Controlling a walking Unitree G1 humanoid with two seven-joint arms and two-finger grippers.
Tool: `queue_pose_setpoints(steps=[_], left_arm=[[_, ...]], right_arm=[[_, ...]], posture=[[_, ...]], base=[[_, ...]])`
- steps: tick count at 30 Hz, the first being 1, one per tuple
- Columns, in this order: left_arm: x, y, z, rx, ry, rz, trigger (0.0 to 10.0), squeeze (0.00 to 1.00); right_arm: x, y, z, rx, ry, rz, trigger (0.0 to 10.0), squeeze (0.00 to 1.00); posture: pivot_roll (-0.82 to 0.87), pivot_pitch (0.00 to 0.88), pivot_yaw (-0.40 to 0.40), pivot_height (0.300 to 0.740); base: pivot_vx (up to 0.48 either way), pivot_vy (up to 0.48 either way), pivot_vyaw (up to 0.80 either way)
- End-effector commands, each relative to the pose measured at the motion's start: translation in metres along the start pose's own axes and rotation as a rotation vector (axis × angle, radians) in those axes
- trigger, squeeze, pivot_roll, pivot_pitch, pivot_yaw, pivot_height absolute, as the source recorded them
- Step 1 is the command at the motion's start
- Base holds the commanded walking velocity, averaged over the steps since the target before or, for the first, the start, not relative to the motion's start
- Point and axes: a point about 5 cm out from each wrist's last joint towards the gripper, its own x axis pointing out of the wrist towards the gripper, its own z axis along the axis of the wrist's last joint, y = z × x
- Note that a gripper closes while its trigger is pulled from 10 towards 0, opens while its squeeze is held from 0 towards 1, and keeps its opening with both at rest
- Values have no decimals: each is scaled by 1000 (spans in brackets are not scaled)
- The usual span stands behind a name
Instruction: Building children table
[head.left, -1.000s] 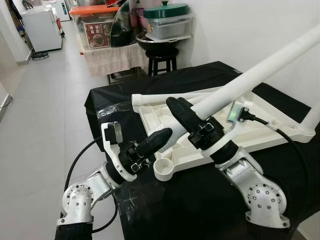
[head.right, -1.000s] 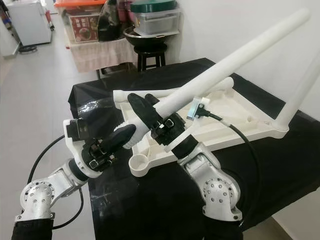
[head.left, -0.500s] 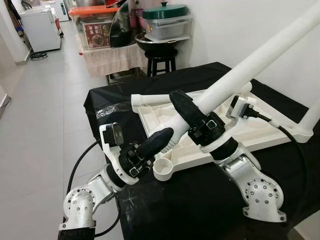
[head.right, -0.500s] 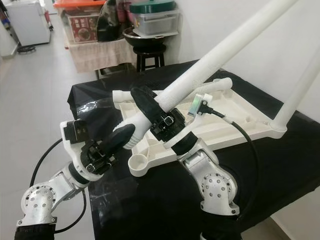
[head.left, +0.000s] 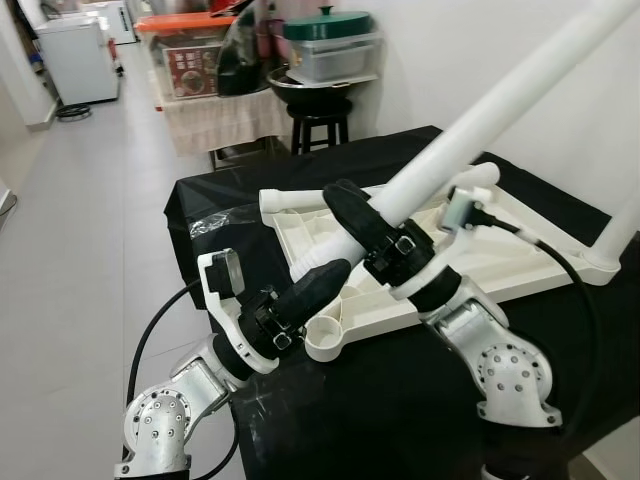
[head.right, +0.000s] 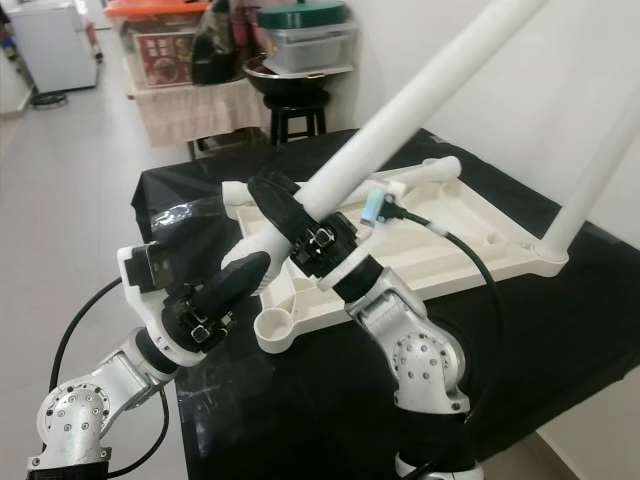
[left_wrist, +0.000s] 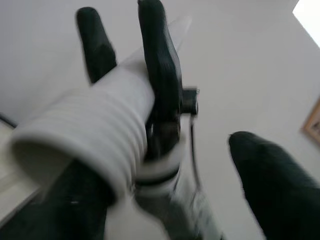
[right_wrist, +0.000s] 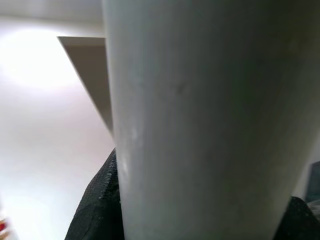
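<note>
My right gripper (head.left: 372, 222) clamps the long white leg (head.left: 500, 100) near its threaded end; light, stiff, smooth plastic, likely slippery. My left gripper (head.left: 318, 284) spreads open beside it.

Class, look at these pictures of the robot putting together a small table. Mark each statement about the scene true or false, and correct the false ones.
1. The right tool is clamped around a long white table leg. True.
2. The white tabletop lies upside down on a red cloth. False: the cloth under it is black.
3. One leg already stands in the tabletop's far right corner. True.
4. The round socket at the tabletop's near corner already has a leg in it. False: it is open and empty.
5. A stool stands behind the work table. True.
</note>
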Motion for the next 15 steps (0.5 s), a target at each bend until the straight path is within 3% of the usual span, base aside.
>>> queue_pose_setpoints(steps=[1, 3, 5, 6, 8, 11, 12, 14, 15], left_arm=[[-3, -2, -17, -43, 105, 8, 10000, 1000], [-16, 5, -17, 46, 174, 148, 10000, 1000], [-16, 5, -17, 46, 174, 148, 10000, 1000], [-22, 11, -17, 89, 206, 227, 10000, 1000], [-41, 31, -17, 222, 261, 491, 10000, 1000], [-45, 33, -16, 258, 261, 554, 10000, 1000], [-44, 30, -14, 325, 253, 615, 10000, 1000], [-44, 30, -14, 325, 253, 615, 10000, 1000], [-41, 28, -15, 365, 262, 639, 10000, 890]], right_arm=[[-1, -6, 29, -76, -145, -58, 0, 0], [-3, -12, 36, -100, -166, -98, 0, 0], [-3, -12, 36, -100, -166, -98, 0, 0], [-5, -14, 39, -111, -171, -115, 0, 0], [-9, -21, 38, -135, -157, -170, 0, 0], [-10, -24, 35, -163, -127, -192, 0, 0], [-11, -25, 23, -234, -21, -198, 7686, 0], [-11, -25, 23, -234, -21, -198, 7686, 0], [-11, -25, 15, -278, 42, -192, 10000, 0]], posture=[[-84, 1, 5, 740], [-77, 11, 6, 740], [-77, 11, 6, 740], [-74, 20, 3, 740], [-70, 36, -2, 740], [-61, 49, -6, 740], [-52, 63, -10, 740], [-52, 63, -10, 740], [-44, 76, -12, 740]], base=[[0, 0, 0], [0, 0, 0], [0, 0, 0], [0, 0, 0], [0, 0, 0], [0, 0, 0], [0, 0, 0], [0, 0, 0], [0, 0, 0]])
